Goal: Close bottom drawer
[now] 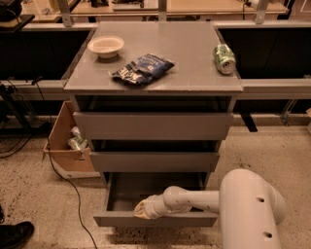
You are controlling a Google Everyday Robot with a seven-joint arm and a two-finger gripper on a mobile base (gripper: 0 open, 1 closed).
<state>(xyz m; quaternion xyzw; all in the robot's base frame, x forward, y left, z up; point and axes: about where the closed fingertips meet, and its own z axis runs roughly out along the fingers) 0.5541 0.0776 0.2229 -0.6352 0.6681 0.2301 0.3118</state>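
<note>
**Speckled floor and benches.** We see a pale speckled floor (272, 151) around a grey cabinet (228, 141). Long grey rails (277, 87) run left and right behind it, with dark space beneath them and wooden tables (204, 7) along the top edge of the view.

**Cabinet top.** The flat grey top (194, 58) carries three items, well apart from one another.

**Robot arm.** The white arm (250, 209) enters from the lower right. Its thick rounded link narrows to a slimmer segment that reaches left across the cabinet's lowest level.

**Drawers.** Three plain grey fronts are stacked.
- The top drawer (153, 126) is the widest and tallest.
- The middle drawer (153, 161) is narrower.
- The bottom drawer (112, 220) sits lowest, nearest the floor. It is pulled out towards us, so its shallow tray lies exposed behind a slim front.

**Cardboard box.** An open brown cardboard box (63, 131) stands on the floor against the cabinet's left side. It holds what look like crushed cans (77, 142).

**Gripper.** The gripper (141, 209), with tan fingers, sits just behind the bottom drawer's front panel, left of its middle. We are unable to make out the state of its grip.

**Items on the top.**
- A dark blue chip bag (142, 69) lies near the middle.
- A shallow cream bowl (106, 46) sits at the rear left.
- A green can (224, 58) lies on its side near the right edge.

**Small details.** A black shoe (14, 234) shows at the lower left corner. A thin dark cable (73, 194) trails across the floor beside the box.
</note>
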